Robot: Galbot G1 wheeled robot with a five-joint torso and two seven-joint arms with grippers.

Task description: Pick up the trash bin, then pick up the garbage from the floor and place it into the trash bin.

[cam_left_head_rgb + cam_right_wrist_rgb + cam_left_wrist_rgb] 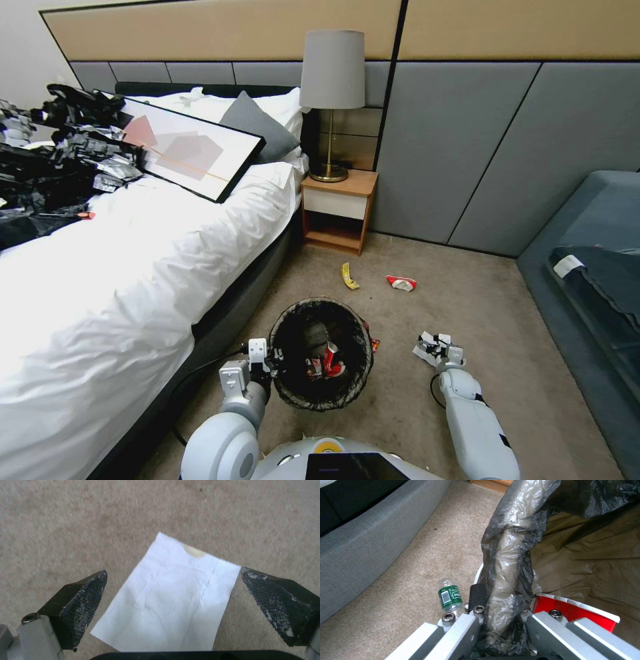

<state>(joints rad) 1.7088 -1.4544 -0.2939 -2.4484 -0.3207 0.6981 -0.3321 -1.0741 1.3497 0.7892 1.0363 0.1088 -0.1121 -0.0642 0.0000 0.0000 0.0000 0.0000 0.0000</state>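
- The bed point(133, 267) stands along the robot's left, its grey base just beside the trash bin point(321, 353).
- The sofa point(587, 267) stands on the right, well apart.
- The nightstand point(338, 210) stands ahead under a lamp point(331, 100).
- The trash bin sits on the carpet point(413, 413); the left gripper point(500, 620) is clenched on its bagged rim, with red-and-white wrappers point(327, 363) inside.
- The right gripper point(173, 605) is spread wide above a white tissue point(170, 600) lying flat on the floor.
- A yellow wrapper point(349, 276) and a red wrapper point(401, 283) lie farther ahead; a green bottle point(450, 597) lies beside the bin.

One trash bin point(321, 353) – one lamp point(331, 100) – two pillows point(257, 120)
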